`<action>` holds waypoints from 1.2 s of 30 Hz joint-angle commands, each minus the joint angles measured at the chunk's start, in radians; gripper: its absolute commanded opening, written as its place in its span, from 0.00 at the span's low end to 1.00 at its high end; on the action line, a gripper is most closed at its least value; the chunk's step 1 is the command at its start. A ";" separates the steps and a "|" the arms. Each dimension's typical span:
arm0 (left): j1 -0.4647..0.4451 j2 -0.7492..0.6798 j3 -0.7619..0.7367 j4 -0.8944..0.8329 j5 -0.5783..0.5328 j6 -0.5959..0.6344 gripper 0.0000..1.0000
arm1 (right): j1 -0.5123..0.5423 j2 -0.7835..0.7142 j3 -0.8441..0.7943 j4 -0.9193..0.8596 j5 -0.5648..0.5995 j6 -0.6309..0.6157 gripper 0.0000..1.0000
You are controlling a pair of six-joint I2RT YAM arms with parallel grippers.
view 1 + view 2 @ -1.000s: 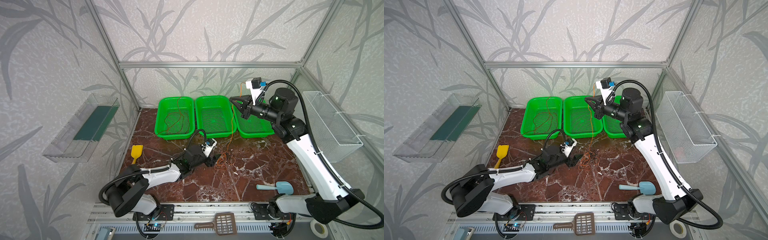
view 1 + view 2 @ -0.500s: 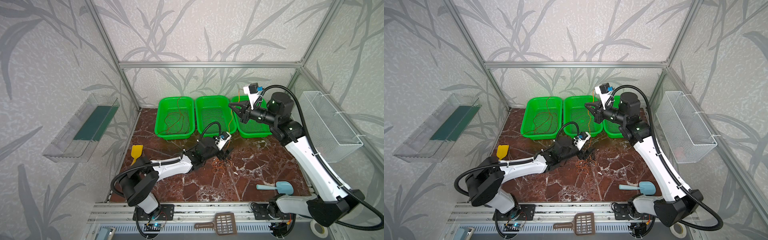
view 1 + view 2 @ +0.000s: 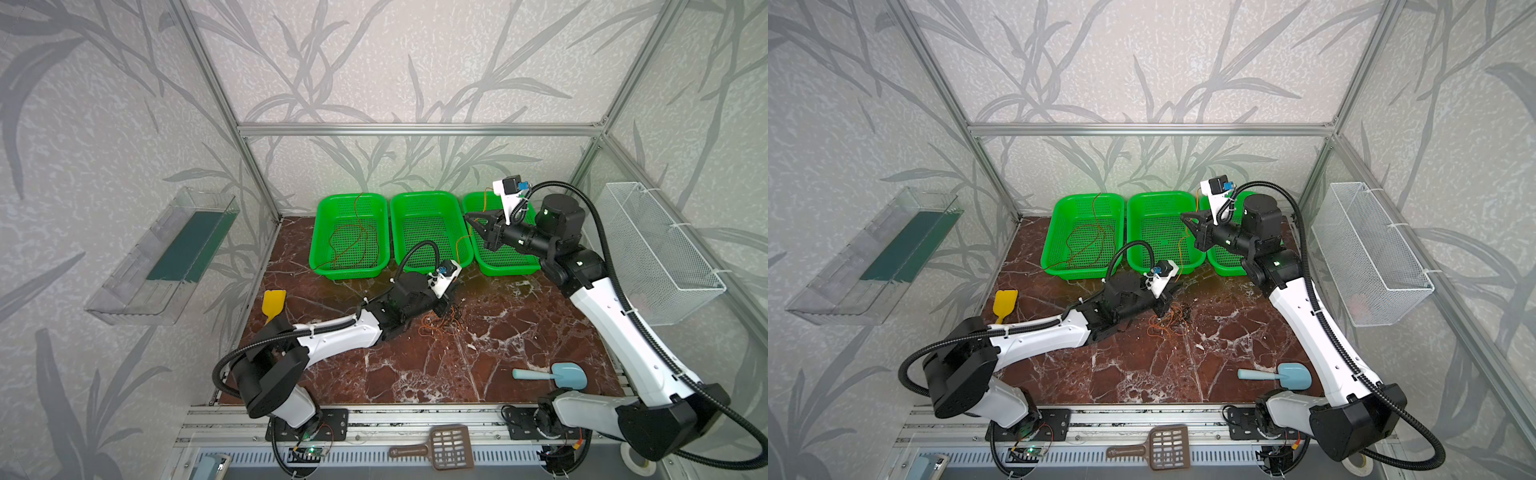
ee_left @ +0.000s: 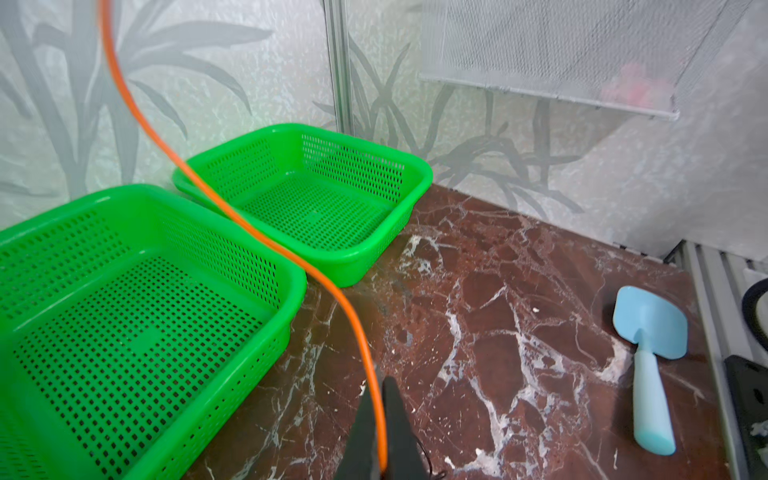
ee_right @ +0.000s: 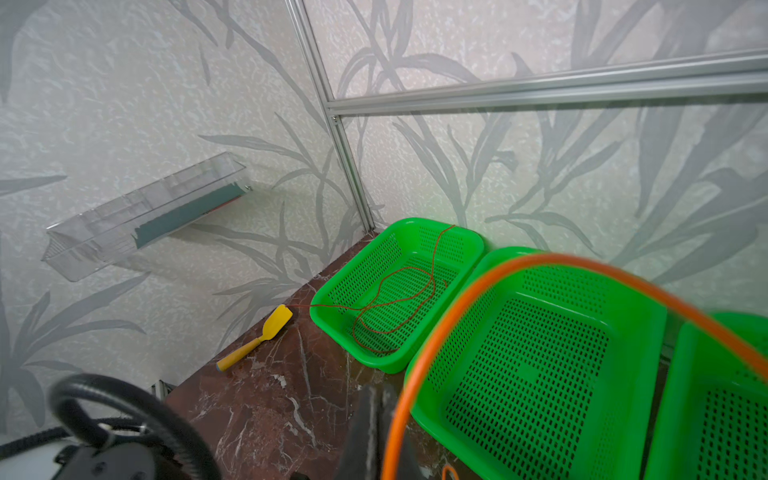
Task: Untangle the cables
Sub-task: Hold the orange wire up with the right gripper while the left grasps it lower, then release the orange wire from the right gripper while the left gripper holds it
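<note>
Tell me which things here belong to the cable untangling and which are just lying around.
Job: orange cable, pinched by left gripper and right gripper; red-brown cable; black cable; green baskets.
Lying about: yellow spatula, blue spatula, brown slotted scoop, white wire basket, clear shelf.

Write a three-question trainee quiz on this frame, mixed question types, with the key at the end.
1. True or false: the red-brown cable lies in the middle green basket.
2. Which cable is the left gripper shut on? A black, B orange, C red-brown.
3. Name the tool lying at the front right of the marble table.

Key
1. False: it lies in the leftmost green basket as seen in both top views.
2. B: the orange cable runs out from between the closed jaws.
3. The light blue scoop.
</note>
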 commanded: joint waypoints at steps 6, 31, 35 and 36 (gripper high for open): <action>-0.003 -0.139 0.051 -0.003 0.059 -0.073 0.00 | -0.031 0.028 -0.163 0.048 0.056 0.063 0.24; 0.005 -0.122 0.031 0.034 -0.028 -0.175 0.00 | -0.099 -0.328 -0.658 0.081 -0.021 0.023 0.74; 0.005 -0.115 0.039 0.025 -0.028 -0.175 0.00 | 0.015 -0.374 -0.748 0.205 -0.052 -0.065 0.74; 0.005 -0.117 0.041 0.025 -0.027 -0.175 0.00 | 0.054 -0.384 -0.766 0.224 -0.023 -0.088 0.74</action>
